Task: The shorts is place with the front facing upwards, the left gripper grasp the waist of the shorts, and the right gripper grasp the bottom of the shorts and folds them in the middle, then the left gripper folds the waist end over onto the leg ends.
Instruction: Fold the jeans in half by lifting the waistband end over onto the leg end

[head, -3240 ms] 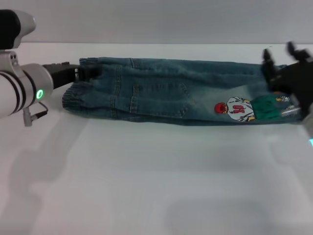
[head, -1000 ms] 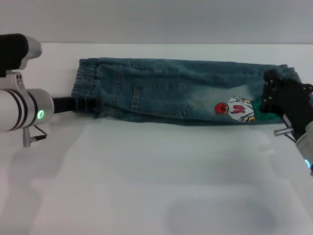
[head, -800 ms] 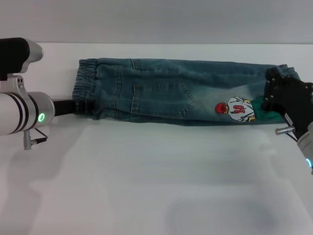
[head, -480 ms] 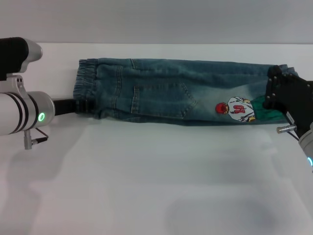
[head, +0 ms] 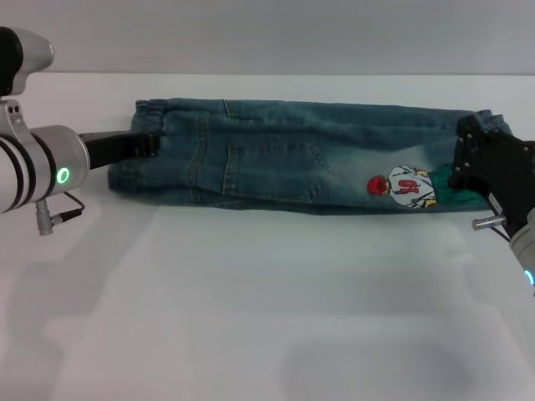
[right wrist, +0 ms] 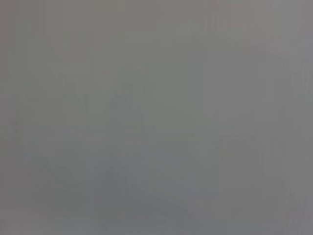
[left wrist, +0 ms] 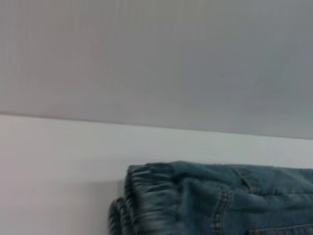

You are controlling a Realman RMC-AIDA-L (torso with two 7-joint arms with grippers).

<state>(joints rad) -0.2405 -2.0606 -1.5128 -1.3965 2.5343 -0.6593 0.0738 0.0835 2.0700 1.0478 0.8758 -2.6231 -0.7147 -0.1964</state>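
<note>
- A white table (head: 267,301) fills the scene, with a plain grey wall (head: 267,33) behind its far edge.
- The shorts (head: 309,159) lie flat along the far part of the table, already folded lengthwise into one long strip that runs from left to right.
- The waist of the shorts (head: 138,146), a gathered elastic band, is at the left end. In the left wrist view the same ruffled band (left wrist: 146,196) shows as stacked layers resting on the white surface.
- The leg ends (head: 476,159) are at the right end. A small red, white and green cartoon figure (head: 403,186) is printed on the near side just left of them.
- A patch pocket (head: 276,171) with pale stitching sits in the left half of the strip.
- The left gripper (head: 149,144) reaches in from the left, and its black tip lies on the waistband at the strip's left end. The dark tip blends into the denim, so whether its fingers are closed on the waist cloth is hard to make out.
- The left arm's silver banded wrist with its green ring light (head: 63,175) sits left of the shorts, above the table.
- The right gripper (head: 468,154) rests at the right end over the hems; its black fingers (head: 464,134) overlap the denim, but whether they are parted or pinching cannot be told.
- The right wrist view shows only a flat grey field.
</note>
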